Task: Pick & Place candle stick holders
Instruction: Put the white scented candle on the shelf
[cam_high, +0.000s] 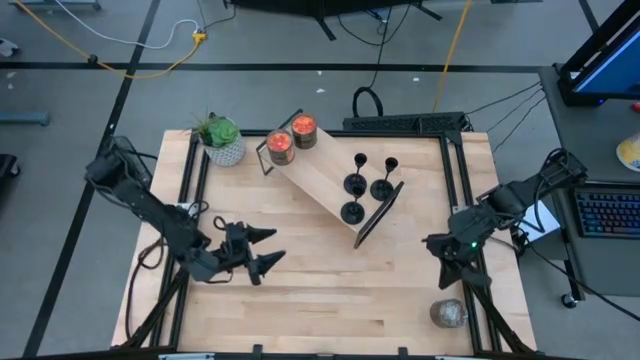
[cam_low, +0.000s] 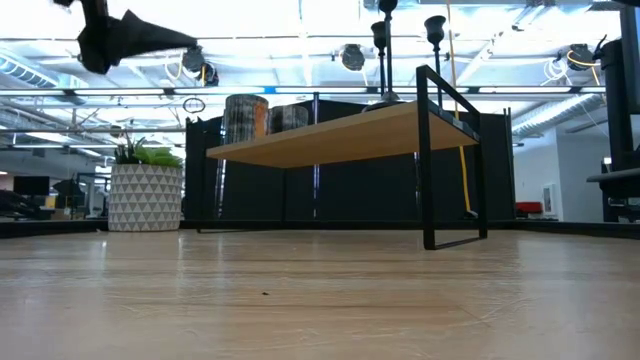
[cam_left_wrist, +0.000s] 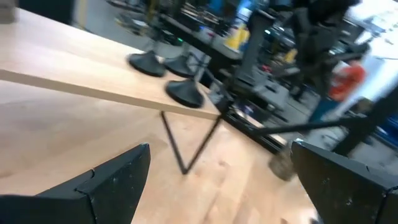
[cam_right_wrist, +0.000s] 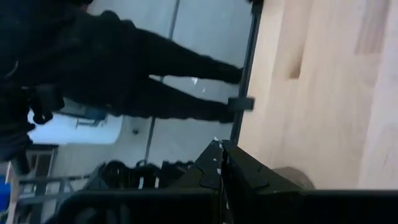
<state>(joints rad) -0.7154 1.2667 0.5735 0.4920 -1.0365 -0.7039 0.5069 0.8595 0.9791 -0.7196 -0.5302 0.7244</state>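
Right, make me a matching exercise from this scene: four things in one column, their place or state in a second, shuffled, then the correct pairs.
Things:
1. candle stick holders
2. potted plant
3. left gripper
4. right gripper

Place or state:
A. shut, near the table's right edge
B. standing on the raised wooden shelf, at its right end
C. open wide, above the table's left half
D. on the table by the back left corner

Pairs: 1-B, 2-D, 3-C, 4-A
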